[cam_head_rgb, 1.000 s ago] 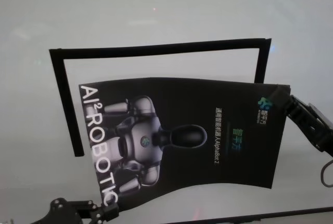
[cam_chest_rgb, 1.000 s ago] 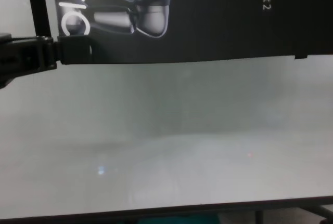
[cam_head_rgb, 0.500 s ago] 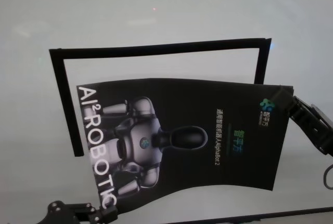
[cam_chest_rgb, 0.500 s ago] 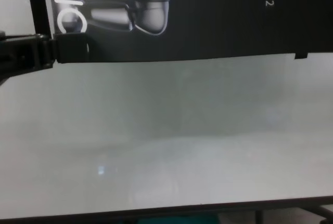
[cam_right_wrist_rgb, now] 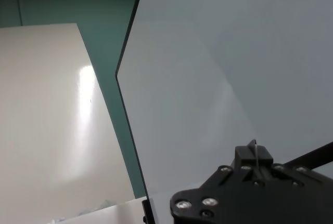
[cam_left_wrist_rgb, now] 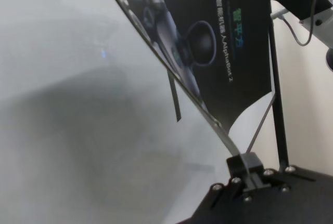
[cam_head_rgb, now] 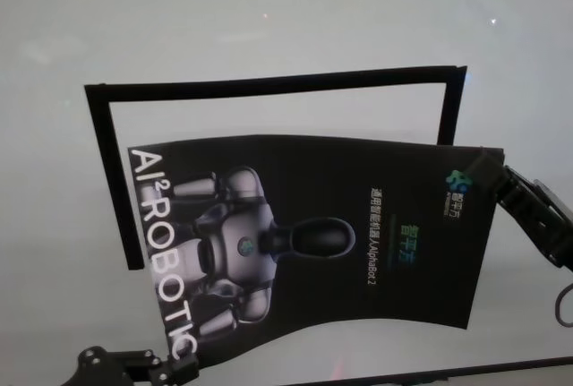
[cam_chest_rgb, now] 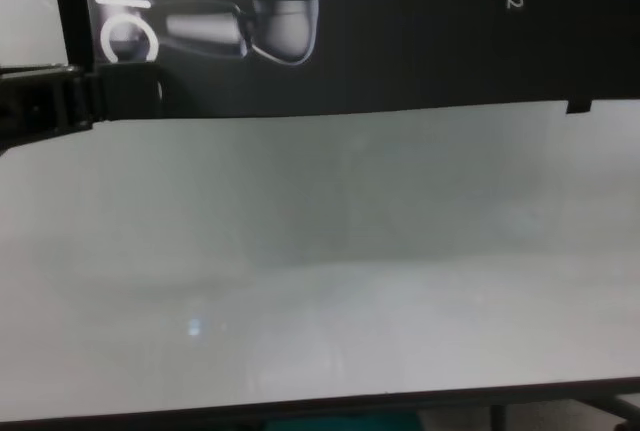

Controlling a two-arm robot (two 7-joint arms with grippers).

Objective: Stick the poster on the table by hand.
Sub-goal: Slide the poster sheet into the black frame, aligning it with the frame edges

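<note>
The poster [cam_head_rgb: 313, 243], black and glossy with a grey robot picture and white "ROBOTIC" letters, hangs bowed just above the table [cam_head_rgb: 269, 19]. My left gripper [cam_head_rgb: 183, 370] is shut on its near left corner, by the letters. It shows the same in the chest view [cam_chest_rgb: 130, 96] and the left wrist view [cam_left_wrist_rgb: 247, 164]. My right gripper [cam_head_rgb: 488, 171] is shut on the far right corner, and the right wrist view [cam_right_wrist_rgb: 255, 156] shows it pinching the thin edge. The poster also shows in the chest view [cam_chest_rgb: 400, 31] and the left wrist view [cam_left_wrist_rgb: 208, 31].
Narrow black tape strips make an open frame on the table: a far strip [cam_head_rgb: 277, 83], a left strip [cam_head_rgb: 112, 180] and a right strip [cam_head_rgb: 450, 104] mostly hidden under the poster. The poster overlaps the frame's inside. The table's dark near edge [cam_chest_rgb: 300, 406] runs along the bottom.
My left gripper has moved a little to the left with its poster corner, so the lettered edge has shifted left. The right gripper has hardly moved.
</note>
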